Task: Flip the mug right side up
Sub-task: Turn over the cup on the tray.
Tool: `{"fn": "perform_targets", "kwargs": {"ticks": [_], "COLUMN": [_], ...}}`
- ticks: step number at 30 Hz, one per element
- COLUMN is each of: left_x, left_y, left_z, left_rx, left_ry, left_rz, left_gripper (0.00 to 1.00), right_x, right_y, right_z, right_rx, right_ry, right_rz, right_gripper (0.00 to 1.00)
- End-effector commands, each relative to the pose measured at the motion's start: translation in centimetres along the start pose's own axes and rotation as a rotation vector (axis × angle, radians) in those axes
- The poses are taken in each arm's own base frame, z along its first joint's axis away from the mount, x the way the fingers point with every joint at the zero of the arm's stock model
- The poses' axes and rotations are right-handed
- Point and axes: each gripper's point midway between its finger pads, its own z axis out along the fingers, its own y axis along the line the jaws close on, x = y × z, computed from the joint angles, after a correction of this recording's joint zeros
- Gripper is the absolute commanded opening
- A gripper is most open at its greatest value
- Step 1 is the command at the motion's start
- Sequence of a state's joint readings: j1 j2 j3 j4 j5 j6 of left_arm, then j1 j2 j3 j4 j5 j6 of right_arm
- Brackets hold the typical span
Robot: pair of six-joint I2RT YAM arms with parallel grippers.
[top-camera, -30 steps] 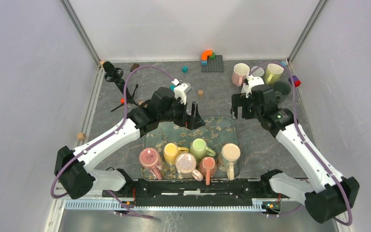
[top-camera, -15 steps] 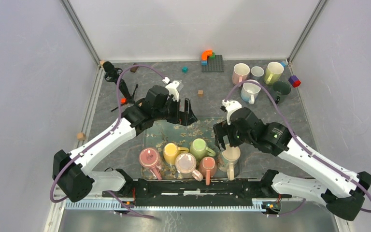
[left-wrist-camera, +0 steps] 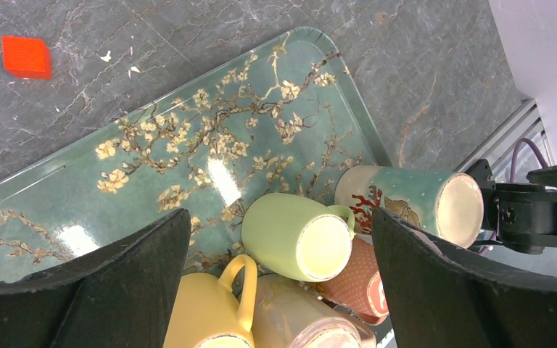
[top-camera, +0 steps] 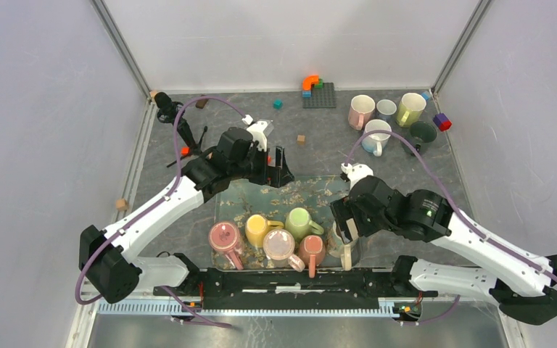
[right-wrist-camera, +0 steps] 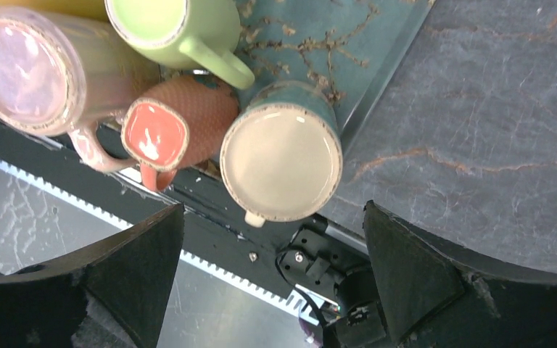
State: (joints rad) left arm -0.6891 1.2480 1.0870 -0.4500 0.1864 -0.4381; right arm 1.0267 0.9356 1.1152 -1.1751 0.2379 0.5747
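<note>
- Your right gripper (right-wrist-camera: 272, 210) had swung in from the far right of the table to over the near right end of the tray. Its jaws were spread wide and held nothing.
- Right beneath it stood the teal mug (right-wrist-camera: 281, 161), pale base up, at the right corner of the tray (left-wrist-camera: 152, 167). Its handle pointed toward the arm bases, and the red mug (right-wrist-camera: 174, 130) sat just beside it.
- Your left gripper (left-wrist-camera: 279, 217) had drawn back slightly to the tray's far edge, also wide open and empty.
- The upright mugs (top-camera: 388, 119) stood well apart at the far right.
- To me, that meant the approach was made; you had yet to grasp and flip the mug.
</note>
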Motion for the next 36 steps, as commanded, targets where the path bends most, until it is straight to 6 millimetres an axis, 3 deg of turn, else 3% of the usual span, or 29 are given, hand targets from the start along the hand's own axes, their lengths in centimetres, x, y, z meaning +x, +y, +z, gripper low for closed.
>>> {"fn": "perform_targets", "kwargs": {"ticks": [1,10,20,26,36], "left_x": [-1.8,-2.3,-2.5,-2.4,-2.2], "left_y": [-0.6,-0.4,-0.1,0.0,-0.1], "left_z": [-0.3,0.2,-0.1,-0.4,-0.6], "left_rx": [0.023,0.016,0.003,-0.002,0.003], "left_ry": [-0.044,-0.055,-0.057,-0.055,-0.049], "left_rz": [0.042,0.031,0.035,0.034,0.029], "left_gripper": [1.00,1.00,1.00,1.00,1.00], "right_x": [1.6,4.4,6.0,5.3,1.8], "right_y": [-0.4,0.2,-0.9,-1.8,-3.7], "right_z": [-1.2,0.4,5.4,8.1,10.6], "right_rx": [0.004,-0.044,0.032,0.098,0.238], "right_ry": [0.030,0.077,0.032,-0.065,-0.173], "right_rz": [0.032,0.030,0.062,0.109,0.059], "right_gripper": [0.98,0.98,0.98,0.98,0.98]}}
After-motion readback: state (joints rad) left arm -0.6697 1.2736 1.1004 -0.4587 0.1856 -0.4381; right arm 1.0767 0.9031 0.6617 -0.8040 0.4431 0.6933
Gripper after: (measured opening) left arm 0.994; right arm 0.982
